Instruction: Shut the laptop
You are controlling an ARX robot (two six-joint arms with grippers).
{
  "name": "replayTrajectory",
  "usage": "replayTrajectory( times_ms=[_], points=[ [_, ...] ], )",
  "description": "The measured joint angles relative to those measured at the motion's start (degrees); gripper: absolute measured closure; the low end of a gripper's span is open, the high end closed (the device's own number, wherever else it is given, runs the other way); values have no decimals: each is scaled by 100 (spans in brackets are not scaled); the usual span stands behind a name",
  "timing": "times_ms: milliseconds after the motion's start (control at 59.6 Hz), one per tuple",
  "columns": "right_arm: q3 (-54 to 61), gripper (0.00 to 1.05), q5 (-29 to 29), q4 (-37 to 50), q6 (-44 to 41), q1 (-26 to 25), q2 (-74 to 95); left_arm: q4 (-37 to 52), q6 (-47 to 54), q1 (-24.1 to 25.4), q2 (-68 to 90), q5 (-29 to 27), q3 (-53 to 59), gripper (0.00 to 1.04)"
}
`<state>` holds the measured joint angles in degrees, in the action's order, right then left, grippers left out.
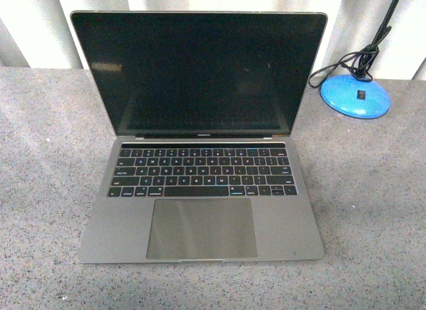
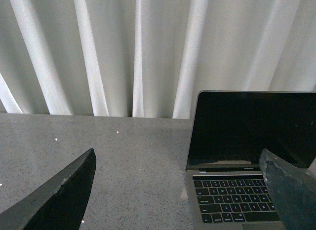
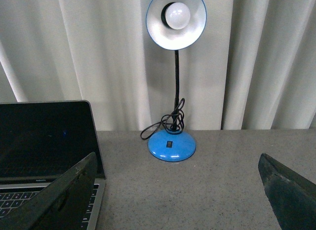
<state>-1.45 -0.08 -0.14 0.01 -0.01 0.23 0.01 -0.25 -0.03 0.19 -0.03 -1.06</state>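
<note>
Front view: laptop (image 1: 200,183) stands wide open. Left gripper (image 2: 177,158) and right gripper (image 3: 177,158) gape empty; we should hook its top edge, fold forward slowly.

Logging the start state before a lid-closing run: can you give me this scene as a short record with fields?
laptop: open, lid tilted slightly back, centred on the table
screen: dark
table: grey, speckled
lamp: blue base, black cord coiled on it, behind the laptop towards the robot's right, not touching it
backdrop: white curtain
left gripper: open, empty, clear of the laptop
right gripper: open, empty, clear of the laptop
task state: lid not yet closed
</note>
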Motion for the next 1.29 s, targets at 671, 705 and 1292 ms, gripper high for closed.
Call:
replayTrajectory(
  times_ms=[671, 705, 1292],
  points=[
    [0, 10, 0, 0, 0, 0, 0, 0, 0, 0, 0, 0, 0, 7],
    [0, 10, 0, 0, 0, 0, 0, 0, 0, 0, 0, 0, 0, 7],
    [0, 10, 0, 0, 0, 0, 0, 0, 0, 0, 0, 0, 0, 7]
  ],
)
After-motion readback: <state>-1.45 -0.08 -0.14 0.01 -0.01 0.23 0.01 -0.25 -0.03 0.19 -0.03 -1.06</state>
